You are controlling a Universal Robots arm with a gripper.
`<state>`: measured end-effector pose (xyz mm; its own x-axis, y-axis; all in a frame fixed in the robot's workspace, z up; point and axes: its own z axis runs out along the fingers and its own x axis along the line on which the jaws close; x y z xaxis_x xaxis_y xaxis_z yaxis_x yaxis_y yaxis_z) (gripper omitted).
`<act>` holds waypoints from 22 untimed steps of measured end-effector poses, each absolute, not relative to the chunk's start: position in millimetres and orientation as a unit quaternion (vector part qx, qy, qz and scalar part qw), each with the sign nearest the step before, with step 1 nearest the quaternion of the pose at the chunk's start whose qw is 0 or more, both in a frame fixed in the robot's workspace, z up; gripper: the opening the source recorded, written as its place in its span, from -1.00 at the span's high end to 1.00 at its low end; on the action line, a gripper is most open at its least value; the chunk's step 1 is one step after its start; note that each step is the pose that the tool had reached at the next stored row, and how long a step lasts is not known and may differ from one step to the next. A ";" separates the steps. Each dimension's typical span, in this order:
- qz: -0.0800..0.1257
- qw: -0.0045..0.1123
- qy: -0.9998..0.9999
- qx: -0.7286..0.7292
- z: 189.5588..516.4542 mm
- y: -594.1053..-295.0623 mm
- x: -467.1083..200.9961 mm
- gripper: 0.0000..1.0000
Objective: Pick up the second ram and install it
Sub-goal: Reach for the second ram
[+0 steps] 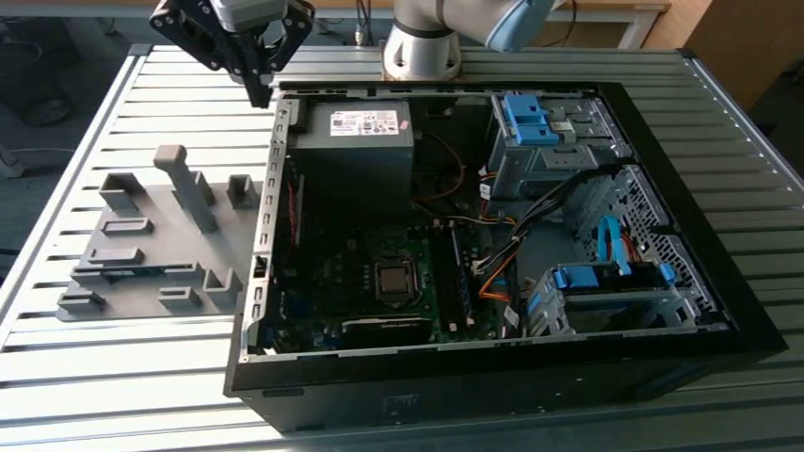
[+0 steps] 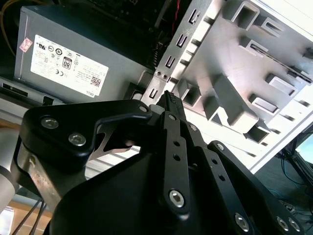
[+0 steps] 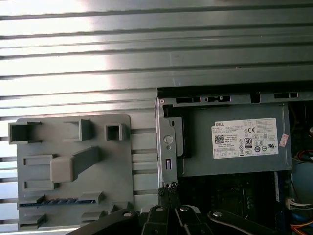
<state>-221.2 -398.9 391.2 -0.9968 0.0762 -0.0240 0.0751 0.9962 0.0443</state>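
Hanging by the case (image 1: 279,151) wall, the gripper (image 1: 260,94) is pinched closed on nothing. It might bump that wall, or knock the ram (image 3: 58,201) crooked in its tray (image 3: 120,161).

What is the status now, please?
Black gripper shut, empty, above black computer case corner. Dark-green memory board in grey plastic holder slot, untouched. Tall grey block stands between.
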 end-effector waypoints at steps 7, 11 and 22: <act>0.022 0.013 0.999 0.038 390.9 -398.9 -225.4 0.79; 0.022 0.013 0.999 0.038 390.7 -398.9 -227.8 0.79; 0.022 0.013 0.999 0.038 390.2 -398.9 -233.7 0.79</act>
